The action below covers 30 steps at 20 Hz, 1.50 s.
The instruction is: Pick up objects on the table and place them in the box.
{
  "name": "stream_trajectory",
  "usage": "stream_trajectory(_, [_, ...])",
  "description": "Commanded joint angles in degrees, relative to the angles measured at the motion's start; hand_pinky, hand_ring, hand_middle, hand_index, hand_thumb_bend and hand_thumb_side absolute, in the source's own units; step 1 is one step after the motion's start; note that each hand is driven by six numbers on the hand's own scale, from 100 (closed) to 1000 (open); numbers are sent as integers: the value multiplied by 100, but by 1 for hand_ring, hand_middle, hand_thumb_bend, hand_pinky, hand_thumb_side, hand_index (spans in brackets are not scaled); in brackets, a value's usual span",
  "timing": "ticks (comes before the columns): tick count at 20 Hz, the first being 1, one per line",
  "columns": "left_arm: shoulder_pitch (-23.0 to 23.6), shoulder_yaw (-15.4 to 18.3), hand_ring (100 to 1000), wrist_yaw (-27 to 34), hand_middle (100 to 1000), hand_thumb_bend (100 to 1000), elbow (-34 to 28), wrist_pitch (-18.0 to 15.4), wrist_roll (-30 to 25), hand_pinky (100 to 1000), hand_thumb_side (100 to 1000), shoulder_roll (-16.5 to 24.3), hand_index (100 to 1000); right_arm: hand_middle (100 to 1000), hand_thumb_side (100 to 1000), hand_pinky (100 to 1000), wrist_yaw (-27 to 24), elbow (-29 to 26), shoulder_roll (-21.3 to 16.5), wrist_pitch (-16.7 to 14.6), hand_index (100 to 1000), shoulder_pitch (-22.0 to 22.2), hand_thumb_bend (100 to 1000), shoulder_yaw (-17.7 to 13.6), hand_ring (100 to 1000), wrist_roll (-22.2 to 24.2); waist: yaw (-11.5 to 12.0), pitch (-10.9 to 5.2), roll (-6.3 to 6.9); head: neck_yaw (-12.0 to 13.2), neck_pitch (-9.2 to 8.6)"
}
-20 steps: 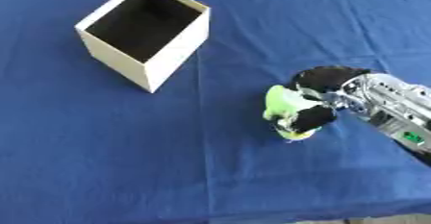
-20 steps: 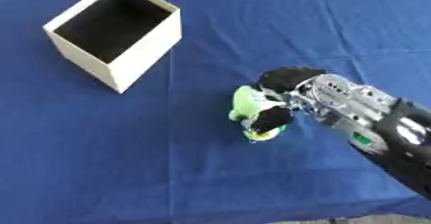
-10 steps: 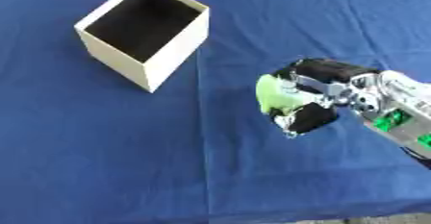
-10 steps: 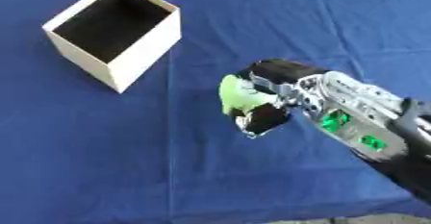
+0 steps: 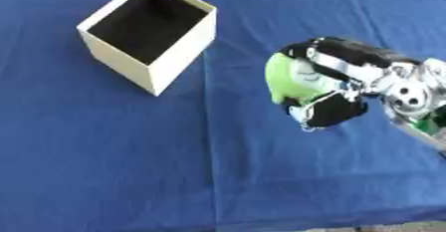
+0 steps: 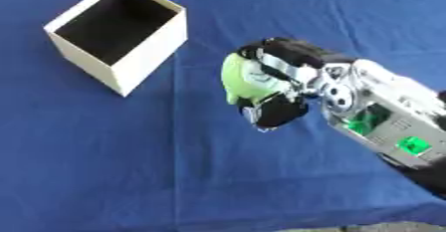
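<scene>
The work surface is 1 tabletop covered with a deep blue cloth (image 5: 104, 166). Visible items: 1 box, 1 green object, 1 robot hand.

1 open-topped cream cardboard box (image 5: 178, 49) stands near the far left corner of the tabletop. It is set askew to the tabletop edges, with 1 vertical corner turned toward the near edge. Its interior is dark, and no contents can be made out inside it. 1 small flap or corner projects upward at its far rim.

1 pale green rounded object (image 6: 247, 79) is held by the right hand (image 6: 287, 84), right of the tabletop centre and well apart from the box. The black fingers (image 6: 292, 52) curl over the top of the object, and the black thumb (image 6: 277, 111) closes against its lower side, so the hand is closed round the object. The object's left face is exposed and points toward the box side of the tabletop. The object is clear of the cloth.

The silver and black right forearm (image 6: 392, 126) enters from the right edge and carries 2 green lit areas on its housing.

The left hand appears in neither view.
</scene>
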Motion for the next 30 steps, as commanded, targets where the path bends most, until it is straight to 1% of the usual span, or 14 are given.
stream_trajectory(1, [-64,15,609,4,679,352,-104,-6,-5,493,709,76,865,730,151,858,313,-115,88,641,908,-530,100,-74,779,901,2,-123,6,2,-49])
stream_trajectory(2, [-79,5,609,8,679,352,-104,-10,-13,493,710,73,865,730,152,859,436,-115,191,652,908,-726,100,-72,778,1026,10,-124,10,-12,-62])
stream_trajectory(3, [-95,-7,609,12,679,352,-104,-13,-24,493,709,70,865,733,255,861,566,-114,302,689,907,-913,100,-74,778,1149,19,-123,17,-23,-78])
stream_trajectory(4, [-114,-20,609,19,679,353,-104,-20,-37,493,709,64,865,733,153,862,700,-75,444,731,907,-1102,100,-75,778,1274,36,-118,26,-38,-102])
stream_trajectory(7, [-176,-42,609,38,679,353,-104,-32,-66,493,709,48,864,736,157,866,1076,274,968,676,909,-1620,100,-51,776,1579,99,-86,60,-88,-178])
stream_trajectory(9, [-211,-55,609,55,678,354,-104,-37,-80,493,709,31,864,740,155,867,1258,666,1314,504,908,-1907,100,-11,778,1678,145,-62,79,-131,-227])
stream_trajectory(12, [-235,-75,607,83,678,352,-104,-42,-105,492,710,13,865,739,148,869,1593,1466,1789,146,902,-2274,100,-17,778,1567,210,-24,90,-215,-305])
stream_trajectory(13, [-241,-78,607,92,678,352,-104,-42,-108,492,707,5,865,741,366,869,1691,1757,1952,-18,901,-2365,100,-46,780,1490,222,-14,91,-231,-329])
stream_trajectory(14, [-250,-83,607,99,678,353,-104,-44,-113,492,711,-1,864,742,144,869,1784,2042,2105,-170,899,-2450,100,-79,781,1404,236,-7,93,-250,-355])
stream_trajectory(18, [-301,-101,608,113,678,353,-104,-55,-138,492,708,-20,864,749,139,872,2131,3123,2679,-806,899,-2733,100,-237,786,1083,286,15,100,-347,-422])
stream_trajectory(20, [-322,-112,607,121,678,353,-104,-59,-147,492,709,-33,864,748,140,873,2340,3685,2968,-1065,899,-2815,100,-397,785,912,320,29,107,-398,-437])
stream_trajectory(25, [-346,-131,607,155,678,353,-104,-62,-166,491,709,-66,864,752,136,875,2893,5081,3588,-1492,899,-2924,100,-914,789,341,422,57,120,-447,-460])
stream_trajectory(28, [-352,-132,606,173,677,351,-104,-64,-165,491,709,-85,864,753,136,875,3126,5677,3824,-1754,898,-2963,100,-1162,792,91,448,75,112,-470,-474])
stream_trajectory(30, [-358,-134,606,181,677,351,-104,-66,-166,491,708,-96,864,757,145,878,3204,5939,3930,-1930,896,-2977,100,-1258,799,2,458,83,108,-475,-468])
